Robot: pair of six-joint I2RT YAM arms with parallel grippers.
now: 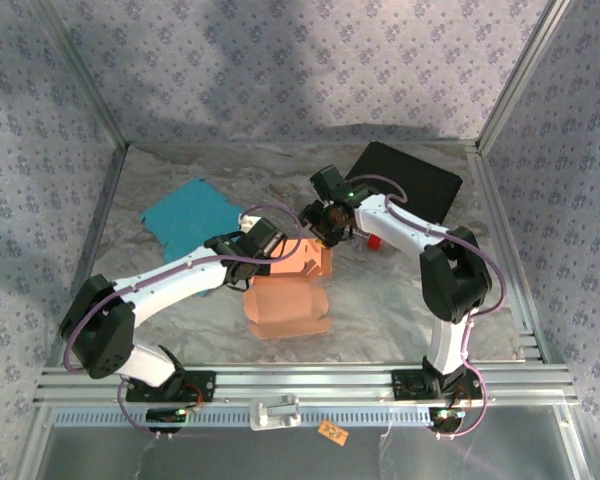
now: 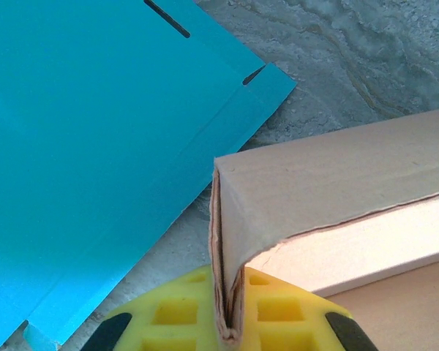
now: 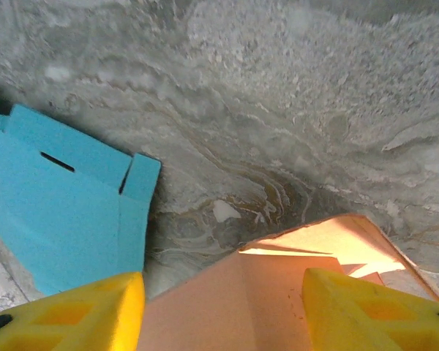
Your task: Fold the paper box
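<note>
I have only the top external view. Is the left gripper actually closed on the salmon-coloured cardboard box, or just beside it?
Observer: Closed on it: the left gripper pinches a doubled wall edge of the salmon-coloured cardboard box between its yellow fingers.
Operator: And the right gripper?
Observer: Open; its fingers stand apart over a box panel, contact unclear.
Operator: Is the flat teal cardboard sheet plain?
Observer: No, it has narrow cut slots near its edge.
</note>
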